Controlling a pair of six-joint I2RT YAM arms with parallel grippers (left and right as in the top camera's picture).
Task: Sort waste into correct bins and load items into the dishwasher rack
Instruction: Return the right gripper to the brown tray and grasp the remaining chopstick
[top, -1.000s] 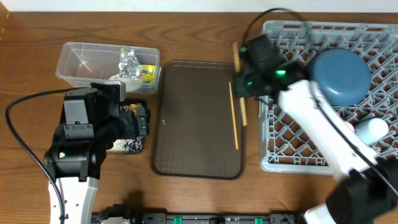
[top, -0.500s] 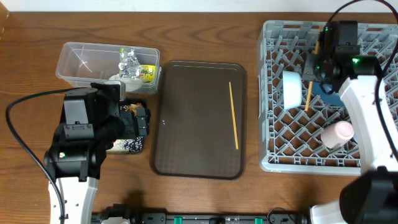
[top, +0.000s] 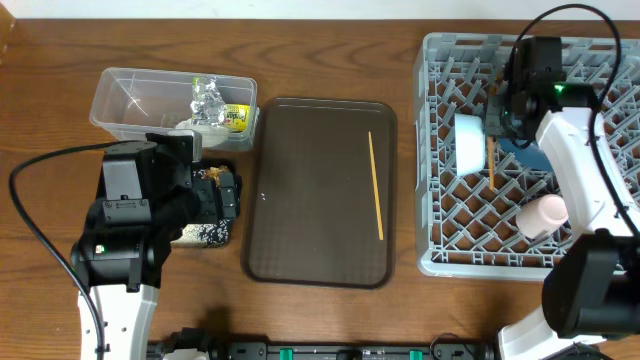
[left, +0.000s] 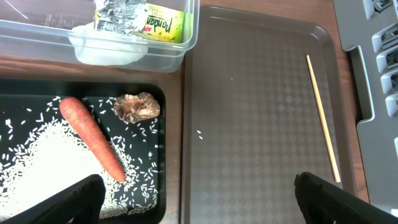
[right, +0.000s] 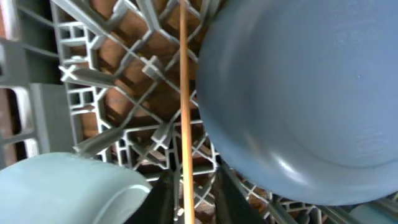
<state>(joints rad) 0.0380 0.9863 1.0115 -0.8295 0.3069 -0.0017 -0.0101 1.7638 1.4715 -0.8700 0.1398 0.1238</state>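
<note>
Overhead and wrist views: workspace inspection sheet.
Surface: brown wooden table.
Job's things: crumpled silver foil, yellow-green wrapper, white tissue in clear plastic tub; orange carrot, brown lump, white rice in black tray; one wooden chopstick, blue bowl, pink cup in light-grey rack; other chopstick on dark brown serving tray.
Clutter: nothing seen.
Grippers: left gripper open over both trays; right gripper over rack, chopstick between jaws, grip unclear.
Cables: black cable loops at each arm.
Surroundings: nothing seen.
</note>
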